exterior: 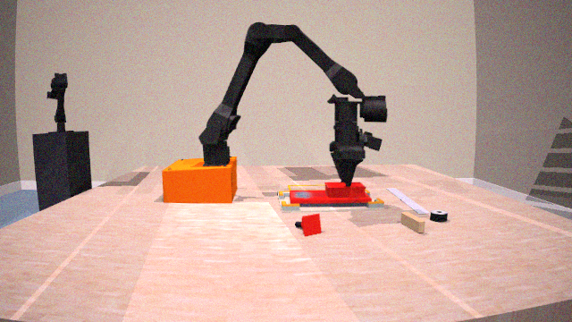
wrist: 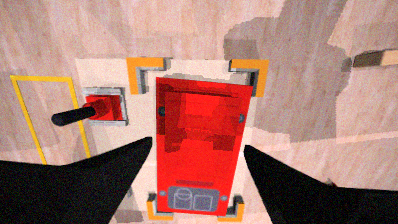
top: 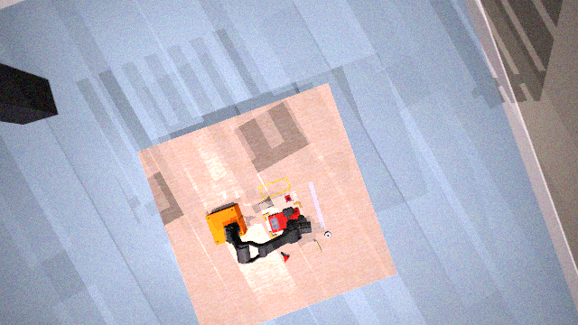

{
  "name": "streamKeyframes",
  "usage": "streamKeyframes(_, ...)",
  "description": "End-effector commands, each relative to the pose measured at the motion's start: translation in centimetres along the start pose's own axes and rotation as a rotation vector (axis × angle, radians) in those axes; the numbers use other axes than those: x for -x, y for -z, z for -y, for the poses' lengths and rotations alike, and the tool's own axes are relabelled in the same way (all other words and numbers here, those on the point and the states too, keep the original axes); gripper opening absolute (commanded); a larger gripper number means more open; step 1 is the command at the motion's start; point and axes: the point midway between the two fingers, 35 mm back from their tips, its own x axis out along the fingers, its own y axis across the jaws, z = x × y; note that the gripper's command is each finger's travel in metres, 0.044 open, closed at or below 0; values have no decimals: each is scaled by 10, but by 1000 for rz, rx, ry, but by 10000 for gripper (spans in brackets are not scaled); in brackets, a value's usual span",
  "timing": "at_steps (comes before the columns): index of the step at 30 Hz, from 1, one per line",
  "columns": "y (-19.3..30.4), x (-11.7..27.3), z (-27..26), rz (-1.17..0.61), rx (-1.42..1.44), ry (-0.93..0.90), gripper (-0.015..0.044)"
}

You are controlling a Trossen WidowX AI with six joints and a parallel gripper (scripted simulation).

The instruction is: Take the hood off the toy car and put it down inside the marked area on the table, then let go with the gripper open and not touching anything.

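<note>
The toy car [top: 282, 220] [exterior: 315, 199] is a long red body between orange-and-grey corner brackets on a pale board. A raised red part [exterior: 335, 190] [wrist: 200, 107], seemingly the hood, sits on its end away from the orange base. My gripper [top: 289, 211] [exterior: 348, 184] [wrist: 198, 144] is open, pointing down over the car, its fingertips on either side of the red body with nothing between them. Whether they touch it is unclear. The marked area, a yellow outline [top: 273, 182] [wrist: 42, 78], lies on the table beside the board and holds no hood.
A red piece with a black handle [top: 288, 198] [wrist: 107, 107] stands between car and outline. A loose red piece [top: 285, 256] [exterior: 311, 224] lies on the opposite side. A wooden block [exterior: 412, 223] [wrist: 380, 58], black roll [top: 328, 233] [exterior: 439, 216] and pale strip [top: 316, 203] [exterior: 407, 200] lie beyond the car.
</note>
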Motion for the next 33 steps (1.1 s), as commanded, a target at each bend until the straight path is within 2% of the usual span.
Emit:
streamKeyframes(1,0,-3,1,-3,-2,4,440)
streamKeyframes(33,0,-18,1,-3,-2,5,440)
